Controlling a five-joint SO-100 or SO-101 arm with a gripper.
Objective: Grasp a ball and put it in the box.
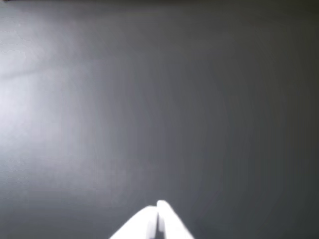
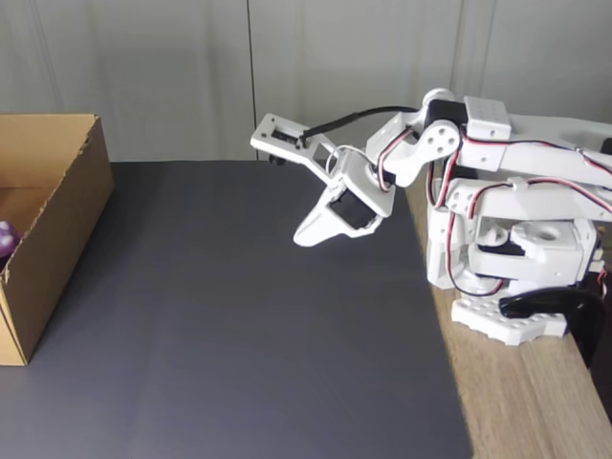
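Gripper (image 2: 304, 235) was clenched, empty, hung above dark mat (image 2: 239, 325). Ball (image 2: 6, 239) sat inside box (image 2: 57, 229). Risk looked low: arm sweep could clip box wall.

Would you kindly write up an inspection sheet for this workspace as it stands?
Surface: dark grey mat over a wooden table.
Job's things: ball lies inside the box at the fixed view's left edge, mostly cut off.
Clutter: nothing seen.
Grippers: tool shut, empty, held above the mat; the tips meet in the wrist view.
Cables: black cable along the arm, red-and-white wires at the base.
Surroundings: pale panelled wall.
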